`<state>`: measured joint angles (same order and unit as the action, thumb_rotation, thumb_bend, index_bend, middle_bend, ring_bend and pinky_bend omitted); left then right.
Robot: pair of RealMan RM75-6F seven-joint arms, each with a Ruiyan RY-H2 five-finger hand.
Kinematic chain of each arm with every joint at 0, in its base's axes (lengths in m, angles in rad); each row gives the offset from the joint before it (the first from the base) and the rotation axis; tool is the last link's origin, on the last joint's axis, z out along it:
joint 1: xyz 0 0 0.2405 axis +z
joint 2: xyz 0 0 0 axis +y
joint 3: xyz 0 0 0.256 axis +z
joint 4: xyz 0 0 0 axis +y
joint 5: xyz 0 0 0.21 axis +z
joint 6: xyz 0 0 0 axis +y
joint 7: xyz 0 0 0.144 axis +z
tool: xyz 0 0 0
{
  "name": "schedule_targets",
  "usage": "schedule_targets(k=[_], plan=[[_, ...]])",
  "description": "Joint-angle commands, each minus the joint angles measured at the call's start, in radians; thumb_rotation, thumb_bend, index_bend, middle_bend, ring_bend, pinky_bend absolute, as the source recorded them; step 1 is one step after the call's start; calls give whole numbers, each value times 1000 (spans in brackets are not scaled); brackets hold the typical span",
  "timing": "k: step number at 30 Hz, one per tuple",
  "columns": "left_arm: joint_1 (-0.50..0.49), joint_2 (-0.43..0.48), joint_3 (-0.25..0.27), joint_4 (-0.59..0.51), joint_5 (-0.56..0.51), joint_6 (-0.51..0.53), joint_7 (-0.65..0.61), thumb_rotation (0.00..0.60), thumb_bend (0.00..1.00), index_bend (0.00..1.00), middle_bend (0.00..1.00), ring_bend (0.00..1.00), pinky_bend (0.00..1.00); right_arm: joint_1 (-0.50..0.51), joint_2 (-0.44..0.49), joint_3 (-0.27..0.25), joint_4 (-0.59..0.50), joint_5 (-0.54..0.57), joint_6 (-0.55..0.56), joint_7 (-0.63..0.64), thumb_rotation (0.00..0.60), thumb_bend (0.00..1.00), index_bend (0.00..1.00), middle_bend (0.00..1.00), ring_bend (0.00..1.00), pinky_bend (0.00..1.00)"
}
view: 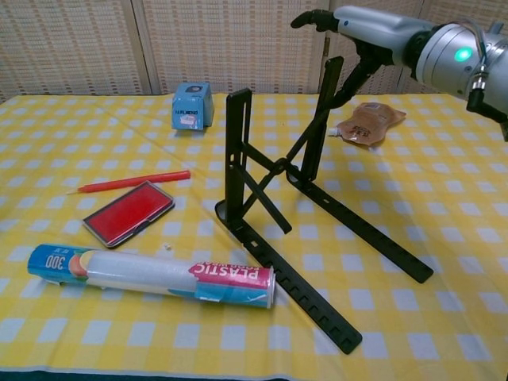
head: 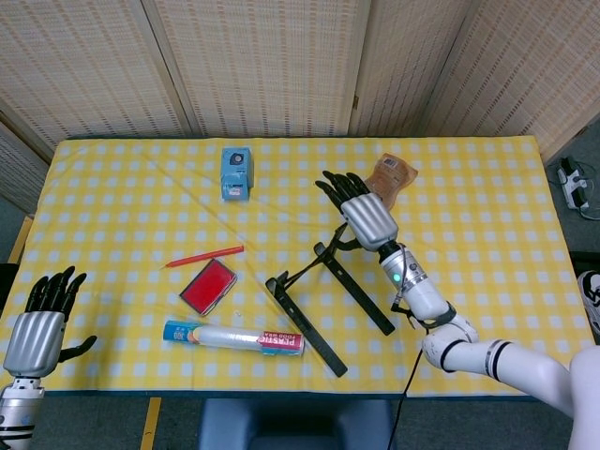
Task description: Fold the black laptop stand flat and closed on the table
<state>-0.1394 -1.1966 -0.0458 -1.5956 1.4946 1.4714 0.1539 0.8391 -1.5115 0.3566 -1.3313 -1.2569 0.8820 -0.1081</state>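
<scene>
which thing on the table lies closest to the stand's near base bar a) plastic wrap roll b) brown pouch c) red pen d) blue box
a: in the chest view the plastic wrap roll ends right beside the near base bar of the laptop stand, while the other three lie farther off.
</scene>
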Motion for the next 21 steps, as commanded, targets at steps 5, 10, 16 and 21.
schedule_targets(k=[5, 10, 16, 21], plan=[[1, -3, 2, 1, 0, -1, 0, 600, 181, 0, 0, 0, 0, 66, -40, 27, 60, 74, -21, -75, 600, 187, 0, 0, 11, 0], [5, -4, 3, 6, -2, 0, -4, 600, 181, 0, 0, 0, 0, 100, -64, 37, 98, 128, -33, -111, 600, 189, 0, 0, 13, 0], [9, -5, 5, 9, -1, 3, -8, 600, 181, 0, 0, 0, 0, 140, -94, 47, 145, 182, -49, -138, 600, 187, 0, 0, 13, 0], [13, -5, 5, 12, -3, 6, -13, 600, 181, 0, 0, 0, 0, 155, -97, 41, 147, 191, -42, -149, 600, 188, 0, 0, 13, 0]])
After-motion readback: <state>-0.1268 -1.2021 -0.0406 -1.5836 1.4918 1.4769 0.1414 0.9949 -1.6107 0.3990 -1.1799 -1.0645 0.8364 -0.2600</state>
